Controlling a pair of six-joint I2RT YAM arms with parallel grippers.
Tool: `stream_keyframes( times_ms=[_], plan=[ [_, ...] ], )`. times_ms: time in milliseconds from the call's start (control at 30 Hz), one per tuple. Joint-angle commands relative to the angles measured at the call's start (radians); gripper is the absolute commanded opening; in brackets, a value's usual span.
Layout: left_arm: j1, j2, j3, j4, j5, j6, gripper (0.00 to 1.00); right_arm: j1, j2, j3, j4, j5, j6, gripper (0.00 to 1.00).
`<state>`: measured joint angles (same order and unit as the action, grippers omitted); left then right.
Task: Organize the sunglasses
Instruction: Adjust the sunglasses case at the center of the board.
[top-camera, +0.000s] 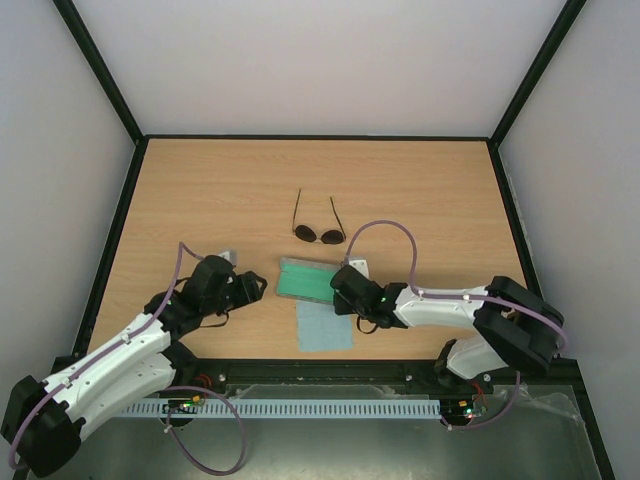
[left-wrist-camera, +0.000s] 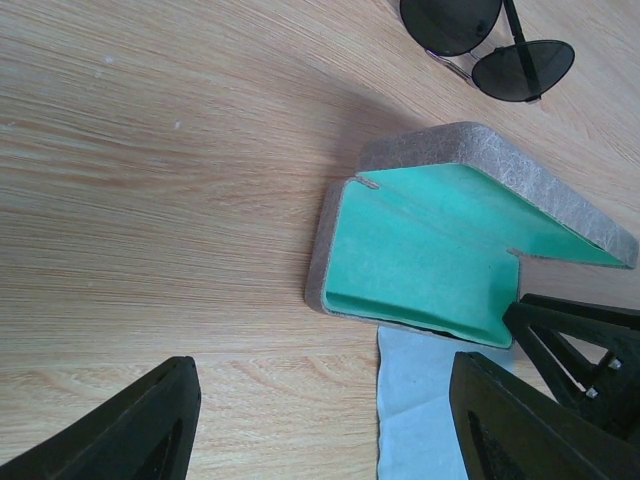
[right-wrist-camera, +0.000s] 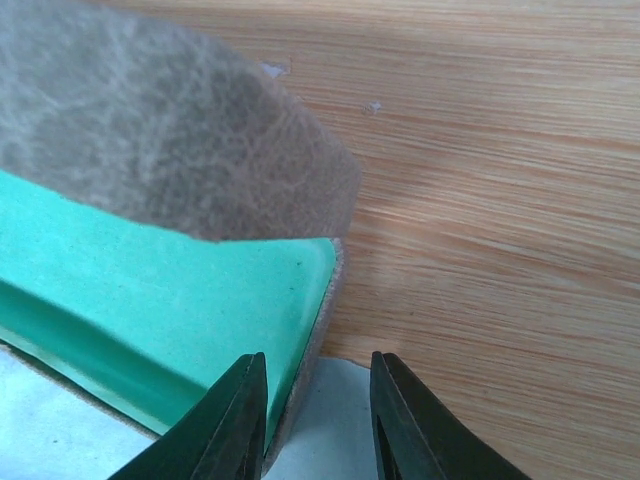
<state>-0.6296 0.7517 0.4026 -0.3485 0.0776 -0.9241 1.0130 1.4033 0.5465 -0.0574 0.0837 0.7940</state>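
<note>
The sunglasses (top-camera: 318, 234) lie on the table past the case, lenses toward me and temple arms pointing away; the left wrist view shows them as sunglasses (left-wrist-camera: 490, 45) at the top right. The grey case (top-camera: 305, 280) lies open, teal inside up. My left gripper (top-camera: 255, 287) hangs open just left of the case (left-wrist-camera: 430, 260), with only table and cloth edge between its fingers. My right gripper (right-wrist-camera: 318, 365) stands open at the case's right end, straddling its rim (right-wrist-camera: 315, 320) with room to spare. One finger is over the teal lining, the other over the cloth.
A light blue cloth (top-camera: 325, 325) lies flat under the near edge of the case and reaches toward the table's front edge. Black frame rails border the table on all sides. Bare wood lies past the sunglasses and to both sides.
</note>
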Motion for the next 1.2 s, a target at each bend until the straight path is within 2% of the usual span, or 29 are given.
stream_keyframes(
  times_ms=[0,100,333,500,1167],
  plan=[
    [0.004,-0.013,-0.015,0.008,0.002,-0.003,0.71,0.007,0.033,0.024,0.019,0.023,0.011,0.31],
    [0.003,-0.013,-0.014,0.008,0.002,-0.002,0.71,0.008,0.05,0.037,0.015,0.029,0.011,0.3],
    [0.004,-0.014,-0.014,0.005,0.003,-0.001,0.71,0.007,0.08,0.063,-0.015,0.06,0.022,0.15],
    [0.004,-0.022,-0.016,-0.001,0.002,-0.002,0.71,0.006,0.09,0.087,-0.064,0.112,0.028,0.09],
    [0.004,-0.025,-0.017,-0.003,0.0,-0.002,0.71,-0.091,0.12,0.142,-0.103,0.159,0.014,0.07]
  ],
)
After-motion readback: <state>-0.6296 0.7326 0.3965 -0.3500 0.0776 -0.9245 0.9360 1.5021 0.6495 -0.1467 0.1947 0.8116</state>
